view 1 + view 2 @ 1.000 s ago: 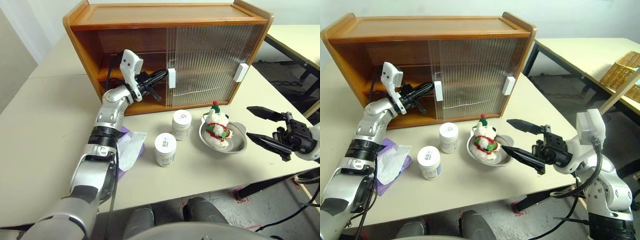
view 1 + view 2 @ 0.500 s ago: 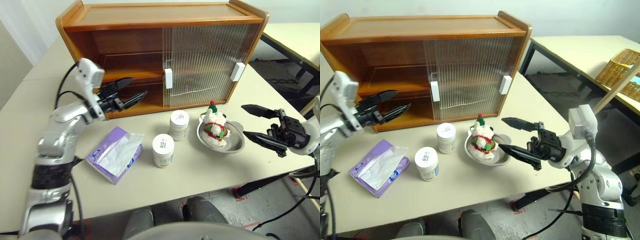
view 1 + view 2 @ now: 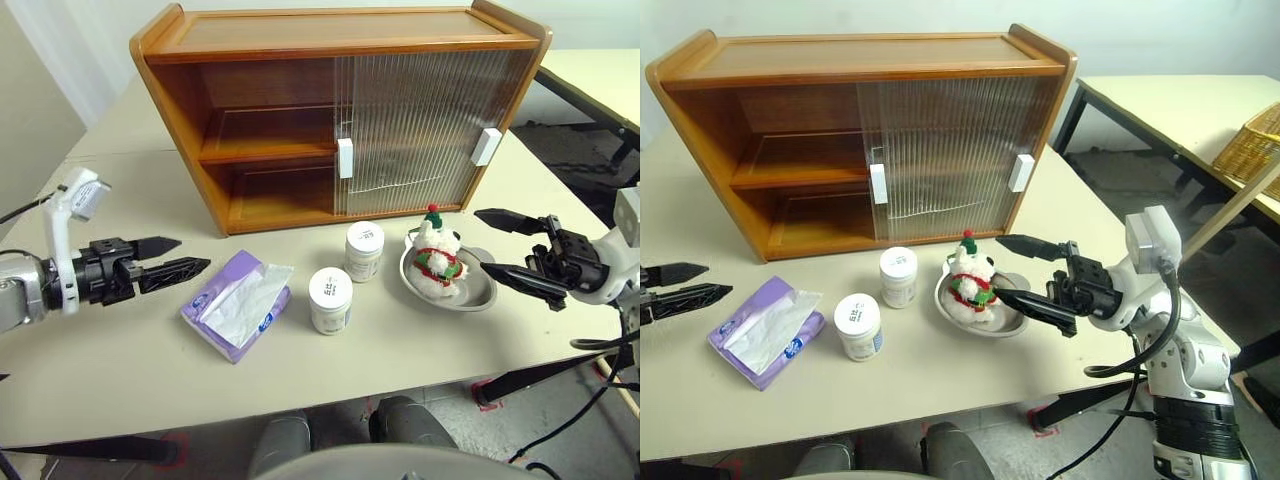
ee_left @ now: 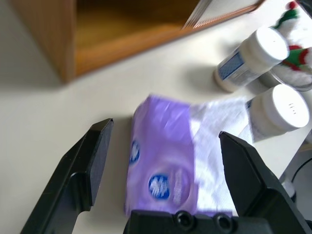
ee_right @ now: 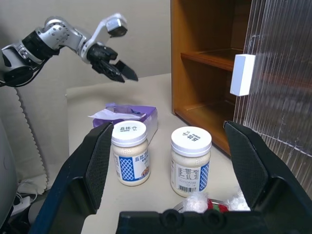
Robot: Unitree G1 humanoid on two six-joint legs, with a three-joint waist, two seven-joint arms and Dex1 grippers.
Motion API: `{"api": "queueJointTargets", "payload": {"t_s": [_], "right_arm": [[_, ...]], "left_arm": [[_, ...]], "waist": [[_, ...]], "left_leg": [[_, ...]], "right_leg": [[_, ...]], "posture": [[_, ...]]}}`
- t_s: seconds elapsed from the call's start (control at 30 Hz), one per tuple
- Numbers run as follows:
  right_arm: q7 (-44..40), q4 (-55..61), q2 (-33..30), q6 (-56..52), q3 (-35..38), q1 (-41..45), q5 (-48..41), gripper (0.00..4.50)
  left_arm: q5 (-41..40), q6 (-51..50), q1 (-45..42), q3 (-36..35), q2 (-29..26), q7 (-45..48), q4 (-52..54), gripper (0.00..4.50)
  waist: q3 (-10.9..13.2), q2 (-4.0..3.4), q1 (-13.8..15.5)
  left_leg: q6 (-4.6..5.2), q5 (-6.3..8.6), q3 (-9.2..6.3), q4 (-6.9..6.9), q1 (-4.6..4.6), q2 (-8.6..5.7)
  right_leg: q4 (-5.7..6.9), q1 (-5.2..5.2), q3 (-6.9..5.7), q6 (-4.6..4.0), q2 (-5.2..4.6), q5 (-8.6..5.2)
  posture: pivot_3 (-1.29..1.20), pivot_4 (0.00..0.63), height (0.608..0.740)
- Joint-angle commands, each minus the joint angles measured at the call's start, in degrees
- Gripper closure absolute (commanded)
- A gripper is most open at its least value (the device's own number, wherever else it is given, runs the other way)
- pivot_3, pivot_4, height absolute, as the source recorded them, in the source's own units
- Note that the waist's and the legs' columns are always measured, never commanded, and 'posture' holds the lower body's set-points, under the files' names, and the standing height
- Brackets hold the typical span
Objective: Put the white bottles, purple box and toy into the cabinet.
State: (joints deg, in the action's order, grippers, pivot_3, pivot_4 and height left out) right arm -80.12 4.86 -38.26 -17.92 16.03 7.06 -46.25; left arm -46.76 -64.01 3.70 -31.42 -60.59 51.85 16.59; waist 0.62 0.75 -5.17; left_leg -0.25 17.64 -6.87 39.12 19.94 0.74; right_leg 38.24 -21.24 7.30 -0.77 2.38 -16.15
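Head views: cabinet (image 3: pixel 340 110) stands toward the table's (image 3: pixel 130 360) far edge, left half open and both shelves bare, ribbed doors slid over the right half. Purple box (image 3: pixel 236 304) lies flat near the front edge, left of center, tissue sticking out the top. Two white bottles (image 3: pixel 330 299) upright just right of it, a second one (image 3: pixel 364 250) a bit farther back, apart from each other. Toy (image 3: pixel 434 265) sits in a metal bowl (image 3: pixel 478 290) toward the table's right edge. Left gripper (image 3: pixel 183 256) hangs over the left side, fingers spread wide, empty, pointing at the purple box but apart from it. Right gripper (image 3: pixel 492 245) wide too, empty, just right of the bowl. Left wrist view: purple box between the spread fingers (image 4: pixel 85 168), not touched; both bottles and the toy beyond. Right wrist view: both bottles framed by wide black fingers (image 5: pixel 100 163), purple box behind them, open cabinet shelves at the side, left gripper hovering in the background.
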Motion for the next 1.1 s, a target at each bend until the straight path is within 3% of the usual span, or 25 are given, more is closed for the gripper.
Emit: {"api": "queueJointTargets", "payload": {"t_s": [0.03,0.37,0.53,0.83,1.1], "right_arm": [[-0.23,0.60,0.21,0.80,-0.74,-1.00,0.98,0.00],[0.94,1.96,0.38,1.09,-0.20,-1.95,0.91,0.00],[1.34,2.39,0.36,1.31,-0.07,-2.35,0.85,0.00],[1.88,2.88,0.48,1.78,-0.36,-2.88,1.06,0.00],[0.94,1.26,0.31,1.88,-1.08,-1.29,1.34,0.00]], "left_arm": [[-0.43,-2.22,0.28,2.61,0.28,-0.05,-1.52,0.01],[3.28,-3.40,-2.14,12.74,1.22,-2.80,-6.80,0.01],[3.65,-4.02,-2.07,15.95,1.52,-1.51,-7.85,1.19],[3.02,-4.02,-2.07,14.67,4.46,-2.40,-8.37,4.37],[-6.81,-12.87,-2.53,-1.76,14.36,-11.38,-1.14,4.48]], "waist": [[-0.03,-0.01,0.11],[-0.19,-0.26,0.01],[-0.20,-0.23,-0.07],[-0.21,-0.26,-0.17],[-0.18,-0.25,-0.08]], "left_leg": [[-0.07,-0.05,0.02,-0.12,0.00,-0.02],[-0.37,-0.23,0.11,-0.40,0.06,0.02],[-0.37,-0.23,0.13,-0.38,0.05,0.02],[-0.37,-0.23,0.14,-0.39,0.05,0.00],[-0.47,-0.32,0.13,-0.39,0.03,0.01]], "right_leg": [[0.00,-0.05,-0.01,-0.06,0.00,0.04],[0.06,-0.04,0.02,-0.22,0.18,0.13],[0.05,-0.05,0.02,-0.22,0.19,0.13],[0.05,-0.03,0.03,-0.22,0.20,0.13],[0.04,0.03,0.03,-0.21,0.27,0.12]], "posture": [[-0.15,0.003,0.740],[-0.17,0.002,0.740],[-0.17,0.002,0.740],[-0.17,0.004,0.740],[-0.14,0.014,0.740]]}}
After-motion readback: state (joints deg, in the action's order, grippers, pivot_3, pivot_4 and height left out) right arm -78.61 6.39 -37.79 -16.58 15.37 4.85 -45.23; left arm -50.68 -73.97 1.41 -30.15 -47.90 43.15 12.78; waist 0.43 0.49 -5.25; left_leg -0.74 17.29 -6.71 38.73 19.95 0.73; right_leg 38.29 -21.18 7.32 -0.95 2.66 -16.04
